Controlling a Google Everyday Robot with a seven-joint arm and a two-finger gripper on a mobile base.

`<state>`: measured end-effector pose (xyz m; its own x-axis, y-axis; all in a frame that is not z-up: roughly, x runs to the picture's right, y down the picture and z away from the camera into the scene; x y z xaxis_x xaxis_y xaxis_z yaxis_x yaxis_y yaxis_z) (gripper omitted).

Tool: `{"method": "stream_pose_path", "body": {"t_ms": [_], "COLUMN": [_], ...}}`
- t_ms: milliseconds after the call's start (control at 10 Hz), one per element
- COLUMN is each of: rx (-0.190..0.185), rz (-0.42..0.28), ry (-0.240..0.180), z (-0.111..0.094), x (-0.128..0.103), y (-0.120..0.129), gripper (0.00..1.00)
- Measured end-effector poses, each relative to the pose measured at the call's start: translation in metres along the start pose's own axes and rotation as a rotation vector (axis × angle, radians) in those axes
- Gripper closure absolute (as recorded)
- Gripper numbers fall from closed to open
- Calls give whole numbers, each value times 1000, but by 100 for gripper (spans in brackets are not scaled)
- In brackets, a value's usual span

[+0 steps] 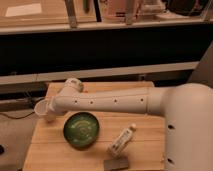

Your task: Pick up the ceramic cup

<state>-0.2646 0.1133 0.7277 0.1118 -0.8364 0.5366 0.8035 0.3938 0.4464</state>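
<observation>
The ceramic cup (41, 106) is seen at the surface's (145, 142) left edge, with the tool (50, 111) located against it. Tool state cannot be told; lift is judged not yet done.

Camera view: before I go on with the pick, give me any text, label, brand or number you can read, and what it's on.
No text can be read anywhere.
White bottle: its label is too blurred to read.
Green plate: a pattern only, no lettering.
Ceramic cup: plain.
Dark block at the table's front edge: no marking shows.
Gripper: at the cup, no lettering shows.
</observation>
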Motion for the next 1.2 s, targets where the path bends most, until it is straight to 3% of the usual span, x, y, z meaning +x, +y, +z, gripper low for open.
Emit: {"method": "stream_pose_path", "body": {"t_ms": [100, 200, 500, 1200], "rx": [18, 28, 52, 56], "rz": [8, 12, 26, 64], "ry": [-12, -19, -33, -46], "z": [-2, -4, -8, -8], "x": [1, 1, 1, 10], "y": [2, 3, 4, 10], "gripper": [26, 21, 20, 20]}}
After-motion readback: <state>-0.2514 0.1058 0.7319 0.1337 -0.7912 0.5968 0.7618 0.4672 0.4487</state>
